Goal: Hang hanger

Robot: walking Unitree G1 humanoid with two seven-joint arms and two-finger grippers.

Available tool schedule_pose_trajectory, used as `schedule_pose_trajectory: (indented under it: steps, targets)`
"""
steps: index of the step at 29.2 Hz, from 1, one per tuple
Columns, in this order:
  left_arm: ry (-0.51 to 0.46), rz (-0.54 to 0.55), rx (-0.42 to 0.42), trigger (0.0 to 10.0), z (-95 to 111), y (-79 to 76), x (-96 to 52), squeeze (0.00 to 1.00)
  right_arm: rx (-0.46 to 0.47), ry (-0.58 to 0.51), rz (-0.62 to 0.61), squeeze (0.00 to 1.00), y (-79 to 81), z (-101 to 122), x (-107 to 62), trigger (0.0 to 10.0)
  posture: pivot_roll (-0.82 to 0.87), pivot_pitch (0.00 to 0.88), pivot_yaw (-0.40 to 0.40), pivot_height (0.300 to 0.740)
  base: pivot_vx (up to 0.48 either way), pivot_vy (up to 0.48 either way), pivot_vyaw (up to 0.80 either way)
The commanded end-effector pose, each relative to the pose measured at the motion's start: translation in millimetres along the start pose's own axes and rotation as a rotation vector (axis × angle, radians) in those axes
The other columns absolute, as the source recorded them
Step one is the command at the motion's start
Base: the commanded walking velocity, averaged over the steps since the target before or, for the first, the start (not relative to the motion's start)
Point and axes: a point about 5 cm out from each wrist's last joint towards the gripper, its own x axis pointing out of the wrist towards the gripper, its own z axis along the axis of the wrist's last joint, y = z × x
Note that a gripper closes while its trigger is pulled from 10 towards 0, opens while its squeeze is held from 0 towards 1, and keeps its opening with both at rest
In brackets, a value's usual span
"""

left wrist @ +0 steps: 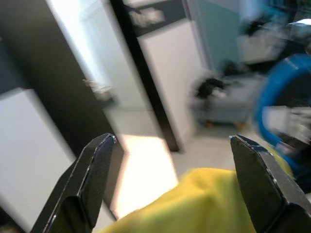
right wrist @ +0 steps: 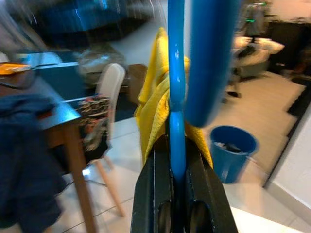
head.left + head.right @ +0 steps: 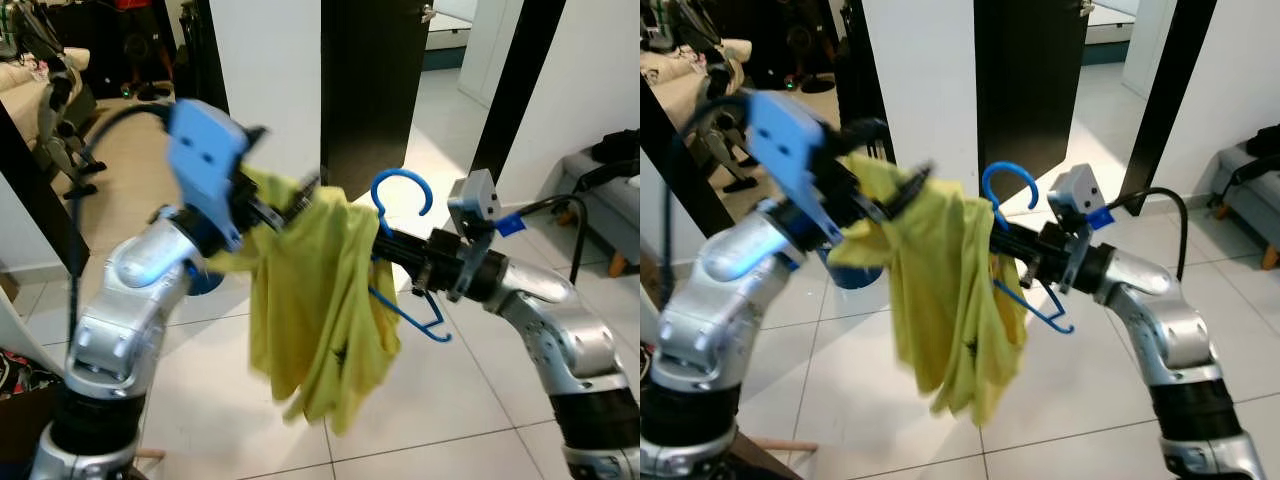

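Over white floor tiles (image 3: pixel 470 400), right gripper (image 3: pixel 1012 243) fingers clamp the blue hanger (image 3: pixel 400 215); left gripper (image 1: pixel 170 145) fingers spread around the yellow shirt (image 3: pixel 315 300).

Through the right wrist camera I see the right gripper (image 2: pixel 177 182) clamped on the blue hanger (image 2: pixel 176 87), its stem upright between the fingers. Yellow shirt (image 2: pixel 154 104) drapes behind. Blue bucket (image 2: pixel 232 150) on tiled floor; chair (image 2: pixel 108 97) beside a dark table (image 2: pixel 58 116).
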Motion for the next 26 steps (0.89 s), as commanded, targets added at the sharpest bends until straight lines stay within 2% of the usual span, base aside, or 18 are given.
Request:
schedule_pose_trajectory:
  steps: [1, 2, 5, 7, 8, 10, 11, 12, 13, 14, 15, 16, 18, 26]
  targets:
    - [0.018, -0.033, 0.042, 10.0, 5.5, 9.7, -7.6, 0.0, -0.013, -0.029, 0.068, 0.0, 5.2, 7.9, 2.0, 10.0, 0.01, 0.0, -0.008, 0.74, 0.0, 0.0, 0.0]
    - [0.015, -0.062, 0.064, 10.0, 12.6, 20.2, -13.9, 0.0, -0.013, -0.034, 0.081, 0.0, 5.9, 8.5, 2.9, 10.0, 0.02, 0.0, -0.006, 0.74, 0.0, 0.0, 0.0]
    - [0.012, -0.083, 0.079, 10.0, 17.8, 26.7, -18.2, 0.0, -0.014, -0.037, 0.089, 0.0, 6.5, 8.8, 3.3, 10.0, 0.02, 0.0, -0.006, 0.74, 0.0, 0.0, 0.0]
    - [0.025, -0.218, 0.134, 10.0, 35.2, 44.2, -33.4, 0.0, -0.018, -0.042, 0.118, 0.0, 9.7, 8.5, 5.6, 10.0, 0.03, 0.0, 0.006, 0.74, 0.0, 0.0, 0.0]
    - [0.025, -0.218, 0.134, 10.0, 35.2, 44.2, -33.4, 0.0, -0.018, -0.042, 0.118, 0.0, 9.7, 8.5, 5.6, 10.0, 0.03, 0.0, 0.006, 0.74, 0.0, 0.0, 0.0]
    - [0.077, -0.392, 0.184, 10.0, 47.5, 51.8, -44.4, 0.0, -0.028, -0.047, 0.149, 0.0, 13.7, 9.6, 8.0, 10.0, 0.03, 0.0, 0.019, 0.74, 0.0, 0.0, 0.0]
    - [0.111, -0.456, 0.205, 10.0, 48.9, 52.5, -47.1, 0.0, -0.033, -0.049, 0.164, 0.0, 15.6, 10.4, 8.8, 10.0, 0.03, 0.0, 0.033, 0.74, 0.0, 0.0, 0.0]
    - [0.111, -0.456, 0.205, 10.0, 48.9, 52.5, -47.1, 0.0, -0.033, -0.049, 0.164, 0.0, 15.6, 10.4, 8.8, 10.0, 0.03, 0.0, 0.033, 0.74, 0.0, 0.0, 0.0]
    - [0.151, -0.517, 0.22, 10.0, 47.6, 51.9, -48.8, 0.0, -0.039, -0.05, 0.177, 0.0, 17.4, 11.4, 9.6, 10.0, 0.02, 0.0, 0.038, 0.74, 0.0, 0.0, 0.0]
    - [0.151, -0.517, 0.22, 10.0, 47.6, 51.9, -48.8, 0.0, -0.039, -0.05, 0.177, 0.0, 17.4, 11.4, 9.6, 10.0, 0.02, 0.0, 0.038, 0.74, 0.0, 0.0, 0.0]
    - [0.185, -0.576, 0.226, 10.0, 45.1, 50.0, -50.2, 0.0, -0.044, -0.052, 0.189, 0.0, 19.5, 12.6, 10.5, 10.0, 0.02, 0.0, 0.047, 0.74, 0.0, 0.0, 0.0]
    - [0.185, -0.576, 0.226, 10.0, 45.1, 50.0, -50.2, 0.0, -0.044, -0.052, 0.189, 0.0, 19.5, 12.6, 10.5, 10.0, 0.02, 0.0, 0.047, 0.74, 0.0, 0.0, 0.0]
    - [0.222, -0.647, 0.23, 10.0, 40.2, 47.2, -49.6, 0.0, -0.054, -0.045, 0.217, 0.0, 22.9, 14.1, 10.8, 10.0, 0.02, 0.0, 0.052, 0.74, 0.0, 0.0, 0.0]
    - [0.305, -0.711, 0.268, 10.0, 27.6, 47.8, -47.3, 0.0, -0.085, -0.029, 0.274, 0.0, 32.1, 18.2, 14.2, 10.0, 0.0, 0.0, 0.076, 0.74, 0.0, 0.0, 0.0]
